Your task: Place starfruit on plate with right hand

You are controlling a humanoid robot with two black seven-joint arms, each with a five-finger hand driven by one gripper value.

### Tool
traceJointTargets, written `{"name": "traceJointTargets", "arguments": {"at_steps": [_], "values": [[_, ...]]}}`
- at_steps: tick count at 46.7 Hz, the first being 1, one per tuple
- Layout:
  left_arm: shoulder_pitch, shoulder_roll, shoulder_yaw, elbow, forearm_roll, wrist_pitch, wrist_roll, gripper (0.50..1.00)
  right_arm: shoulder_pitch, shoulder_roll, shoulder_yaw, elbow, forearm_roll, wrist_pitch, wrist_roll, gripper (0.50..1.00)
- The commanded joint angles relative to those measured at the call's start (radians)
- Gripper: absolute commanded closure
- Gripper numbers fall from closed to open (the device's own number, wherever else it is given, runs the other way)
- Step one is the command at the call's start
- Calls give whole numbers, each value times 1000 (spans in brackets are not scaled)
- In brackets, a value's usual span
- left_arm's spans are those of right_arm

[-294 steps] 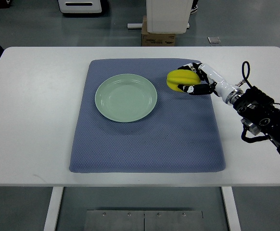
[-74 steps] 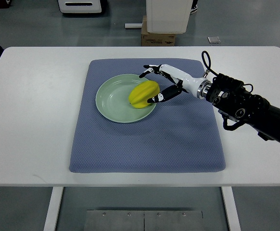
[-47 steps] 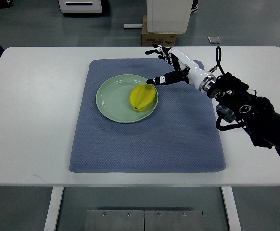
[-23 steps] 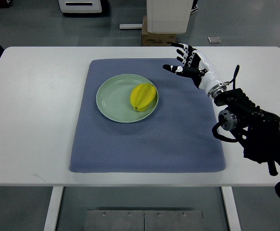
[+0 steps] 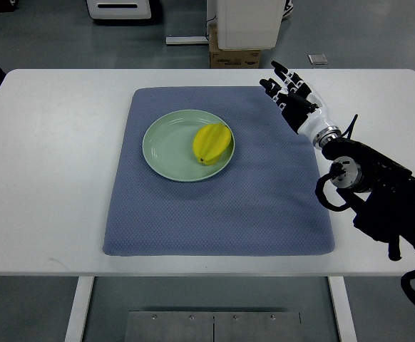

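The starfruit (image 5: 213, 143) was bright yellow, with long ridges running along its body and one end narrowing to a small point. It lay on its side on the plate (image 5: 166, 146), in the right part of it, and its right edge reached over the plate's rim toward the mat. The plate was round and pale green, with a smooth shallow surface, and its left part was bare.

The plate stood on a blue-grey mat (image 5: 214, 206) with a fine woven texture. The mat covered the middle of a white table (image 5: 43, 178), and the plate was in the upper left part of the mat.

The right hand (image 5: 293, 96) was above the upper right corner of the mat, well apart from the starfruit and the plate. It was white with black joints, and its fingers (image 5: 277, 70) were stretched out and separated from each other, pointing away from the robot. It held nothing. Its black arm (image 5: 378, 196) came in from the right edge and lay over the right side of the table. Nothing stood between the hand and the fruit; only bare mat was there.

Beyond the far edge of the table, on the grey floor, there were a white box-like unit (image 5: 247, 23) and a brown cardboard box (image 5: 229, 57) under it.
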Motion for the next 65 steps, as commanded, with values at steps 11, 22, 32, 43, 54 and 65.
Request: {"name": "traceJointTargets", "arguments": {"at_steps": [11, 22, 32, 43, 54, 65], "values": [[0, 0, 0, -1, 0, 0, 0, 500, -21, -66, -2, -4, 0, -2, 18, 500], [0, 0, 0, 1, 0, 0, 0, 500, -27, -83, -2, -4, 0, -2, 32, 500], [0, 0, 0, 1, 0, 0, 0, 500, -27, -84, -2, -6, 0, -2, 33, 500], [0, 0, 0, 1, 0, 0, 0, 500, -25, -86, 3, -14, 2, -3, 33, 500], [0, 0, 0, -1, 0, 0, 0, 500, -34, -109, 51, -14, 2, -3, 32, 500], [-1, 0, 0, -1, 0, 0, 0, 500, -39, -120, 51, -12, 2, -8, 32, 500]]}}
